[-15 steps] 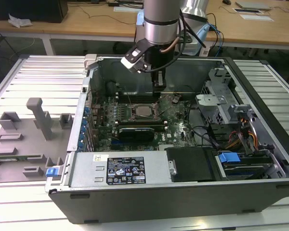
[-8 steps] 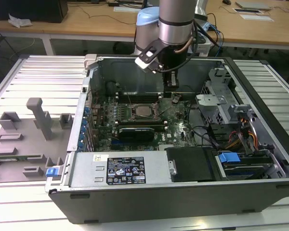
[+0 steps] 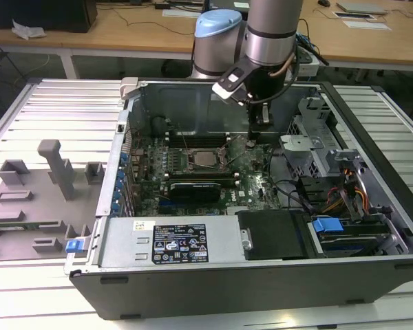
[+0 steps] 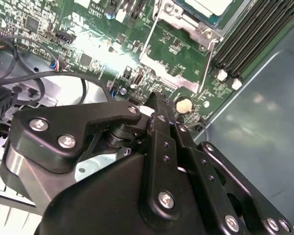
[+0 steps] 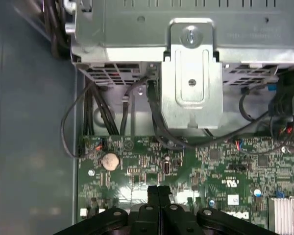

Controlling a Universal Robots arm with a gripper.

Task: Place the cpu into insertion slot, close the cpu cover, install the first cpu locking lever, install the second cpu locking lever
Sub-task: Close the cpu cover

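Note:
The cpu [image 3: 206, 159], a dull silver square, lies in the insertion slot [image 3: 195, 165] in the middle of the green motherboard [image 3: 258, 184]. In the second wrist view the cpu [image 4: 208, 5] has the silver cpu cover [image 4: 188, 22] framing it. A thin wire locking lever [image 4: 206, 63] runs along the socket's side, its end close to my fingertips. My gripper [image 3: 253, 141] hangs over the board on the exterior view's right of the socket. Its black fingers [image 5: 152, 192] are shut together with nothing between them. The gripper [image 4: 155, 99] tip is beside a coin battery [image 4: 183, 104].
The board sits inside an open computer case [image 3: 213, 93] with metal walls all round. A silver drive bracket [image 5: 192, 83], loose black cables [image 5: 95, 105] and a drive cage [image 3: 344, 185] crowd one side. Black memory slots [image 4: 250, 34] run by the socket. A grey fixture tray [image 3: 34, 199] lies outside.

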